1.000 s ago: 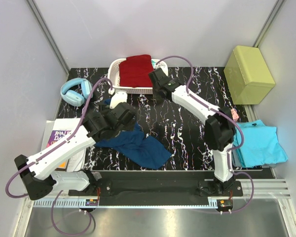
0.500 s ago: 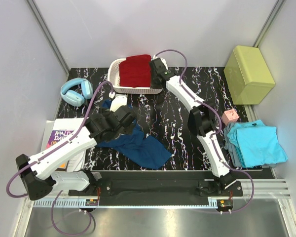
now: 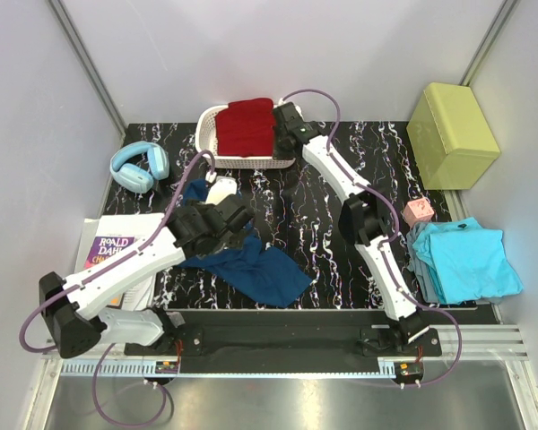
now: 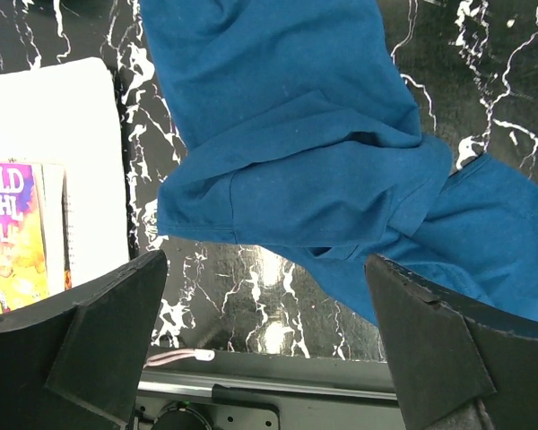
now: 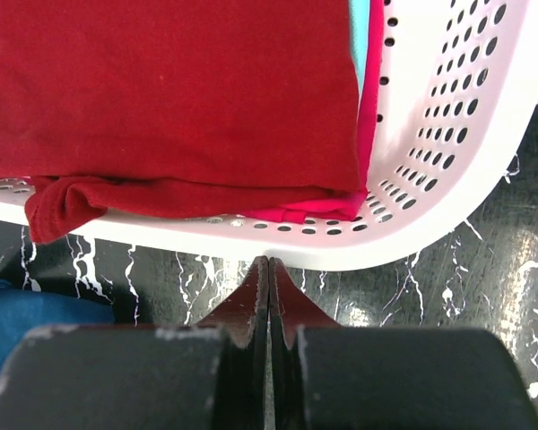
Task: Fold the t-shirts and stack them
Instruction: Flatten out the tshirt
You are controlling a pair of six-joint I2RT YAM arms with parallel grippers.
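Since a second ago the right arm (image 3: pixel 345 184) has stretched out long across the table (image 3: pixel 341 242). Its right gripper (image 3: pixel 285 124) (image 5: pixel 269 269), jaws pressed together on nothing, now points at the white basket (image 3: pixel 210 125) (image 5: pixel 448 161), just short of the folded dark red t-shirt (image 3: pixel 247 127) (image 5: pixel 161 90) inside. Meanwhile the left arm (image 3: pixel 125 269) reaches low over the crumpled blue t-shirt (image 3: pixel 264 273) (image 4: pixel 296 134), with the left gripper (image 3: pixel 229 219) (image 4: pixel 264 260) spread wide and empty directly above it. A turquoise t-shirt (image 3: pixel 466 260) lies at the table's right edge.
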